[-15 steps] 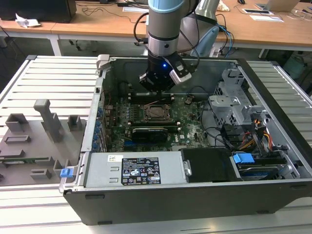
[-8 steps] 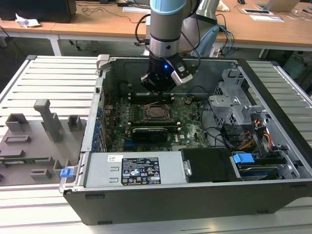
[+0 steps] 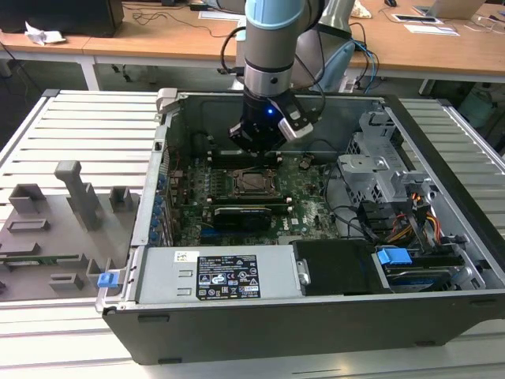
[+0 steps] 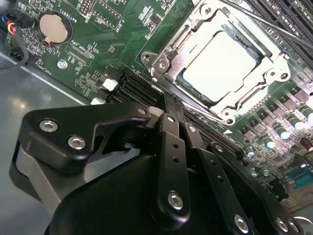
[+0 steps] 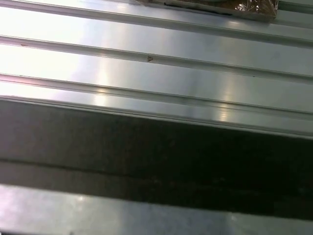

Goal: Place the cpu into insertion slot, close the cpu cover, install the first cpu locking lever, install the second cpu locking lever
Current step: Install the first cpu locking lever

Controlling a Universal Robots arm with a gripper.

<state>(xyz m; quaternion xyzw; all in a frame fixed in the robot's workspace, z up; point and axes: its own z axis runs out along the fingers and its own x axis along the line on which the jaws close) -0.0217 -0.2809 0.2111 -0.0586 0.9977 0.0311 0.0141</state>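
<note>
1. Workshop with pale wooden desks (image 3: 158, 35) at the back. In front, a ribbed pale aluminium bench (image 3: 79, 118) carrying an open black tower computer case (image 3: 316, 324) laid on its side, green motherboard (image 3: 304, 197) facing up.
2. Landmark in the middle of that board: the square dark insertion slot (image 3: 235, 183) with its silvery metal rim.
3. Seated inside the slot: the small flat square cpu (image 4: 220, 63), pale silver-grey metal top upward, lying flat to the board, edges parallel to the slot's rim. Close to square, so no clear long axis to report.
4. Folded down over the slot: the thin silvery cpu cover (image 4: 171, 46), chip top showing through its square cut-out. Judged to be lowered so as to press the chip evenly onto its contacts.
5. Running along the slot's edges: thin steel wire locking levers, one (image 4: 264, 22) on the far edge, another on the near edge. Latched or not, cannot tell.
6. Hanging just above the slot's far edge: the black two-finger gripper (image 4: 165, 105) on the grey and pale blue arm (image 3: 272, 47), tips pointing down at the board. Fingers drawn together, nothing seen between them. Judged closed to give a narrow, stiff tip for working at a thin lever, not for carrying.
7. Well apart from the slot: a round silver coin battery (image 4: 51, 27) on the board, and grey plastic fixture blocks (image 3: 75, 193) out on the bench beyond the case wall.
</note>
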